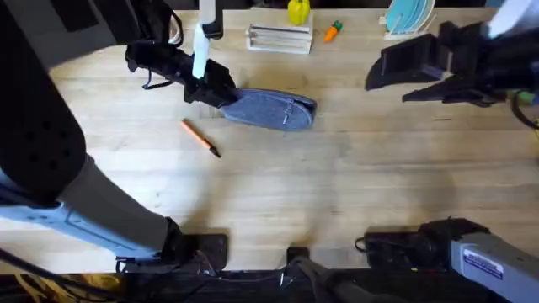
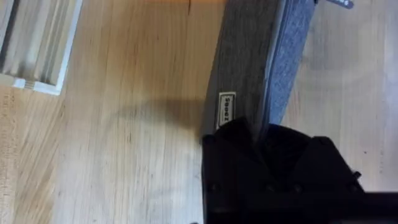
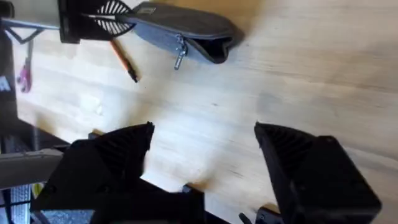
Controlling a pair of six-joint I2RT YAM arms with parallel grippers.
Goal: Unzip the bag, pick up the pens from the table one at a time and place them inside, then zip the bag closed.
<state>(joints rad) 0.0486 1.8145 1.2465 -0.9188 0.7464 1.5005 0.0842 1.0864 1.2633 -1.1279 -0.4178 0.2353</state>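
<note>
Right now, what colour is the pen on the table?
Orange with a black tip; the pen shows best in the overhead view, lying beside the bag.

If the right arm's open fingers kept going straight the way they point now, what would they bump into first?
Probably the bag: the right gripper, fingers open, faces it across bare table. The pen lies off to one side. Depth is hard to judge, so it might touch the table first.

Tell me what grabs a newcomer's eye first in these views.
The blue-grey bag lies mid-table, its far end clamped by the left gripper. An orange pen lies loose on the table just in front of the bag. The right gripper hangs open above bare wood to the right.
</note>
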